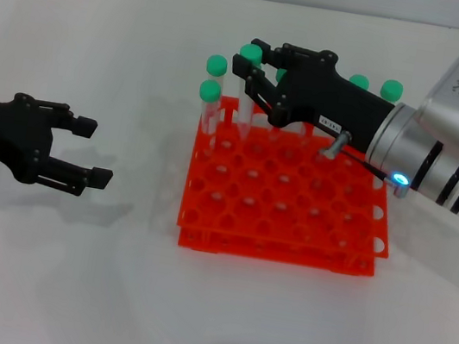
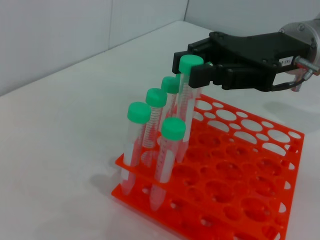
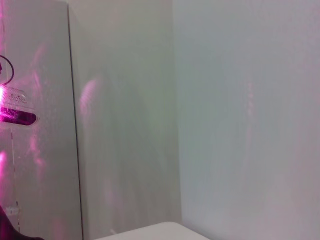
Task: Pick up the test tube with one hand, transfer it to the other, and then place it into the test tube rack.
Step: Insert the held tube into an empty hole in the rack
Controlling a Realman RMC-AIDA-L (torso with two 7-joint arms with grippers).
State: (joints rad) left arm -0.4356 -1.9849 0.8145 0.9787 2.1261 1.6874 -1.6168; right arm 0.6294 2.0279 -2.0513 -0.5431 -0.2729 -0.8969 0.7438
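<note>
1. Head view: I see the test tube (image 1: 247,88) standing nearly upright, green cap up and pointed end down, its lower part at a back-left hole of the orange-red test tube rack (image 1: 281,233)
2. My right gripper (image 1: 252,69), the one with the white label, has its fingers closed on the tube just below the cap
3. My left gripper (image 1: 93,150) sits left of the rack, well apart, fingers spread wide with nothing between them
4. Other green-capped tubes (image 2: 138,140) stand in the rack just beside the held one

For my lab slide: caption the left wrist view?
Right gripper lowers a green-capped test tube into the orange rack beside four seated tubes.
</note>
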